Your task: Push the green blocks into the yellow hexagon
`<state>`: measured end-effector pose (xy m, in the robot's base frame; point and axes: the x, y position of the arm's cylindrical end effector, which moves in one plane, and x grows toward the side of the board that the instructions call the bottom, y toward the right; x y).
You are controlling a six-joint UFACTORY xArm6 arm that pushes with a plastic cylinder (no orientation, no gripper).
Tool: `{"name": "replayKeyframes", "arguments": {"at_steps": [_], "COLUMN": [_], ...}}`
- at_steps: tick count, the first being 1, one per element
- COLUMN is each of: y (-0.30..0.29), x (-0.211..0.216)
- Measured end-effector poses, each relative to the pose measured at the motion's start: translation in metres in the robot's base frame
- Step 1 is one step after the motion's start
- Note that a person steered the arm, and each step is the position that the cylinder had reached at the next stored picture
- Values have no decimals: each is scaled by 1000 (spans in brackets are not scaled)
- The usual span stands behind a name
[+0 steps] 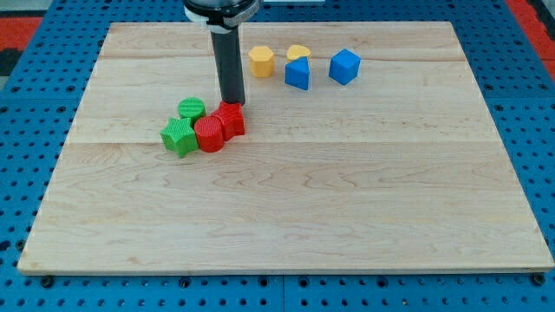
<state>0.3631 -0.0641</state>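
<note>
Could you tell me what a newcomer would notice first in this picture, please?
The dark rod coming down from the view's top, my tip at the red block. That block belongs to a tight cluster left of centre: a red cylinder, a green cylinder and a green star. Near the top sit the yellow hexagon, another yellow block and two blue blocks.

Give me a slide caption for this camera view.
My tip rests just above the red blocks, beside the green cylinder and green star, with the yellow hexagon upper right.

red blocks, blue blocks, wooden board
</note>
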Motion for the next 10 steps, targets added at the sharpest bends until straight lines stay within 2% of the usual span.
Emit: {"name": "replayKeyframes", "arguments": {"at_steps": [1, 2, 4, 5, 6, 7, 8, 9, 10], "y": [3, -69, -162, -108, -63, -62, -52, -26, -65], "x": [-63, -74, 75, 112, 80, 8, -27, -35, -32]}}
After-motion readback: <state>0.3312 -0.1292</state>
